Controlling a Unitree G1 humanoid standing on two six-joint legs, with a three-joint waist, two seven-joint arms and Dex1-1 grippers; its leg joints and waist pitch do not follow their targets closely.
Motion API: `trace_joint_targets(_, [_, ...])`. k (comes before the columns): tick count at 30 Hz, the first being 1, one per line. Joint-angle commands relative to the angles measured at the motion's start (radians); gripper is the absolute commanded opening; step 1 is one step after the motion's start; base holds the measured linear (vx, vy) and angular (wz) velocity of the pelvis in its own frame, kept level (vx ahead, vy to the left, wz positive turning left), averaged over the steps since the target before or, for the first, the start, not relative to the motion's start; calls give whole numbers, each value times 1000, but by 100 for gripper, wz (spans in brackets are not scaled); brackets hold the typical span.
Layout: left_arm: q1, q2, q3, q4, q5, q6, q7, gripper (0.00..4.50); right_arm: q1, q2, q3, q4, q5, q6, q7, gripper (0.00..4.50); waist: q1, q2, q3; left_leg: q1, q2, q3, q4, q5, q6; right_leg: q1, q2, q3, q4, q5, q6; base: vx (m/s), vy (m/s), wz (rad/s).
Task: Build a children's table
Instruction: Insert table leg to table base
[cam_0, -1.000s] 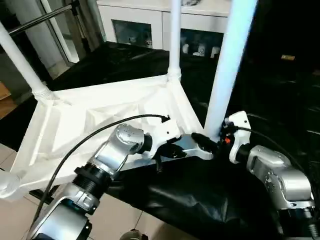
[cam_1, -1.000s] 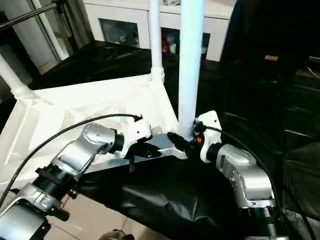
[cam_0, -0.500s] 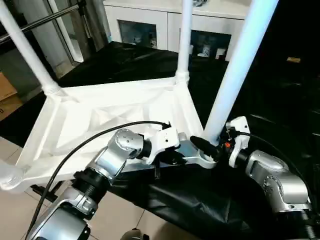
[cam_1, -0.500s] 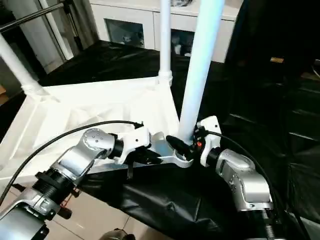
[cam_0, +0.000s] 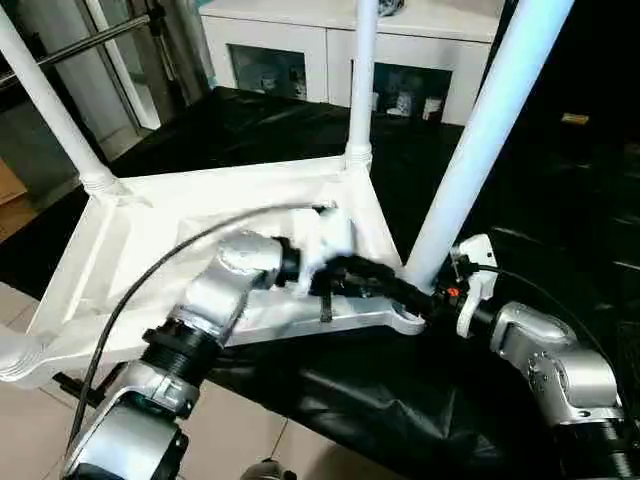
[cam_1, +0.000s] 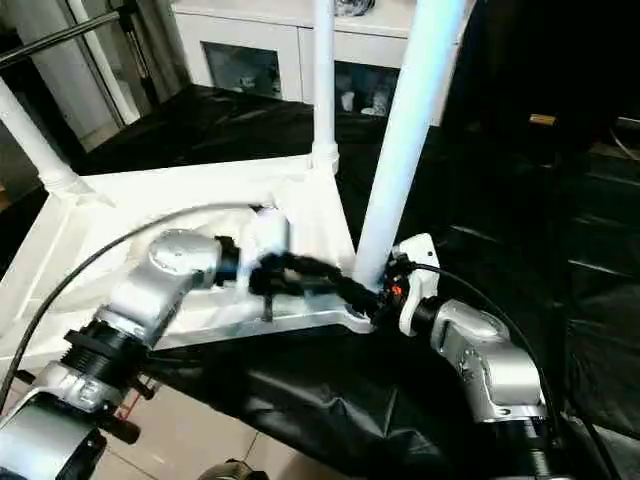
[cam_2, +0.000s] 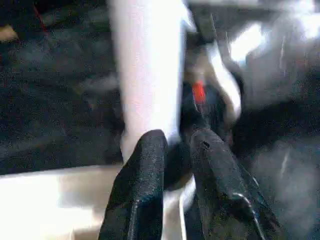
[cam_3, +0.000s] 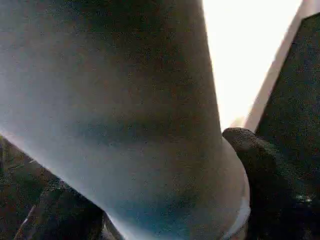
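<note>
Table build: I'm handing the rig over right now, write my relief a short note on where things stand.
Right gripper: closed around the base of the near-right leg, one finger on each side, as the right wrist view shows.
Left gripper: reaching to the same corner, fingers slightly apart beside the leg's base, holding nothing.
Table top: lying upside down on the black cloth, ribbed underside up.
Done: far-right leg and far-left leg stand in their sockets; the near-left corner also carries a leg stub at the picture's edge.
Left: confirm the near-right leg is fully seated, release it, then turn the table upright.
</note>
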Motion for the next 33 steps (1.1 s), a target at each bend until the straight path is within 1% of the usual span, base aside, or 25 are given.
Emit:
trace_joint_targets(1, [-36, -21, 50, -25, -62, 36, 3, 106, -1, -5, 13, -46, 18, 17, 10, 310, 2, -16, -71, 12, 56, -20, -61, -112, 53, 55, -92, 50, -75, -147, -203, 0, 0, 0])
trace_joint_targets(2, [-38, -26, 52, -23, -64, 37, 8, 106, 0, -6, 14, -49, 19, 19, 10, 310, 1, -18, -71, 12, 56, -20, -61, -113, 55, 55, -91, 51, -76, -148, -202, 0, 0, 0])
trace_joint_targets(3, [-47, -54, 65, -9, -77, 32, 33, 106, 2, -6, 21, -61, 22, 25, 13, 310, 3, -16, -70, 12, 55, -19, -60, -111, 57, 55, -90, 51, -78, -149, -203, 0, 0, 0])
trace_joint_targets(5, [-51, -87, 74, 5, -87, 25, 60, 106, 2, -7, 29, -71, 25, 31, 14, 310, 6, -17, -71, 10, 55, -21, -60, -106, 61, 58, -91, 51, -78, -145, -198, 0, 0, 0])
trace_joint_targets(7, [-50, -103, 73, 7, -89, 18, 68, 106, 1, -6, 32, -76, 26, 35, 13, 309, 8, -19, -72, 7, 53, -22, -59, -95, 64, 60, -90, 50, -78, -138, -185, 0, 0, 0])
trace_joint_targets(8, [-50, -103, 73, 7, -89, 18, 68, 106, 1, -6, 32, -76, 26, 35, 13, 309, 7, -19, -73, 7, 53, -21, -59, -94, 64, 60, -90, 50, -78, -139, -183, 0, 0, 0])
trace_joint_targets(9, [-46, -119, 74, -1, -106, 31, 63, 106, -2, -5, 37, -82, 27, 40, 15, 309, 7, -20, -73, 7, 53, -21, -59, -91, 66, 61, -91, 50, -78, -141, -181, 0, 0, 0])
trace_joint_targets(10, [-46, -119, 74, -2, -107, 32, 63, 106, -2, -5, 37, -82, 27, 40, 16, 309, 8, -21, -72, 5, 52, -22, -59, -88, 66, 62, -92, 50, -78, -140, -180, 0, 0, 0])
trace_joint_targets(12, [-45, -132, 77, -21, -137, 65, 48, 106, -4, -4, 42, -89, 27, 49, 18, 309, 6, -20, -73, 6, 52, -21, -59, -85, 67, 60, -90, 49, -78, -141, -181, 0, 0, 0])
trace_joint_targets(13, [-47, -138, 79, -21, -141, 64, 49, 106, -5, -4, 45, -89, 26, 51, 19, 309, 4, -24, -73, 6, 53, -21, -59, -85, 70, 59, -89, 49, -78, -139, -183, 0, 0, 0])
trace_joint_targets(14, [-48, -139, 79, -20, -141, 64, 49, 106, -6, -4, 46, -89, 26, 52, 19, 309, 6, -22, -73, 8, 54, -22, -59, -84, 71, 59, -90, 49, -77, -139, -185, 0, 0, 0])
trace_joint_targets(17, [-56, -151, 76, -9, -131, 54, 46, 106, -12, -9, 57, -88, 24, 59, 19, 309, 5, -22, -72, 8, 54, -21, -59, -93, 71, 58, -89, 50, -80, -155, -181, 0, 0, 0])
trace_joint_targets(19, [-68, -157, 77, 18, -114, 40, 62, 134, -21, -11, 61, -85, 25, 63, 17, 309, 6, -24, -72, 8, 53, -21, -59, -93, 71, 59, -90, 50, -82, -159, -177, 0, 0, 0])
trace_joint_targets(21, [-72, -160, 78, 23, -115, 39, 64, 145, -25, -11, 62, -87, 26, 66, 18, 309, 6, -24, -71, 7, 53, -21, -60, -90, 70, 59, -90, 50, -82, -163, -174, 0, 0, 0])
trace_joint_targets(22, [-73, -161, 77, 23, -118, 36, 67, 169, -27, -11, 61, -89, 26, 71, 19, 309, 7, -23, -72, 8, 53, -22, -59, -87, 70, 59, -90, 50, -80, -159, -173, 0, 0, 0])
trace_joint_targets(26, [-71, -171, 81, 10, -132, 46, 65, 180, -32, -15, 62, -94, 29, 77, 25, 309, 7, -23, -72, 8, 54, -22, -59, -85, 72, 58, -90, 50, -79, -147, -177, 0, 0, 0])
trace_joint_targets(30, [-74, -180, 87, 15, -131, 47, 71, 180, -34, -19, 72, -102, 30, 81, 32, 309, 6, -22, -72, 8, 54, -21, -60, -92, 69, 59, -91, 50, -82, -161, -174, 0, 0, 0])
trace_joint_targets(31, [-77, -185, 88, 26, -128, 42, 76, 180, -31, -20, 77, -106, 29, 83, 35, 309, 5, -28, -71, 7, 54, -21, -60, -89, 71, 60, -90, 50, -82, -159, -173, 0, 0, 0])
trace_joint_targets(32, [-77, -185, 88, 26, -128, 42, 76, 180, -31, -20, 77, -106, 29, 83, 35, 309, 6, -27, -71, 7, 53, -21, -60, -88, 71, 60, -90, 50, -81, -161, -173, 0, 0, 0])
trace_joint_targets(33, [-75, -185, 86, 28, -127, 41, 76, 180, -28, -20, 81, -110, 29, 84, 37, 309, 6, -28, -71, 8, 54, -21, -60, -87, 72, 59, -90, 50, -82, -164, -172, 0, 0, 0])
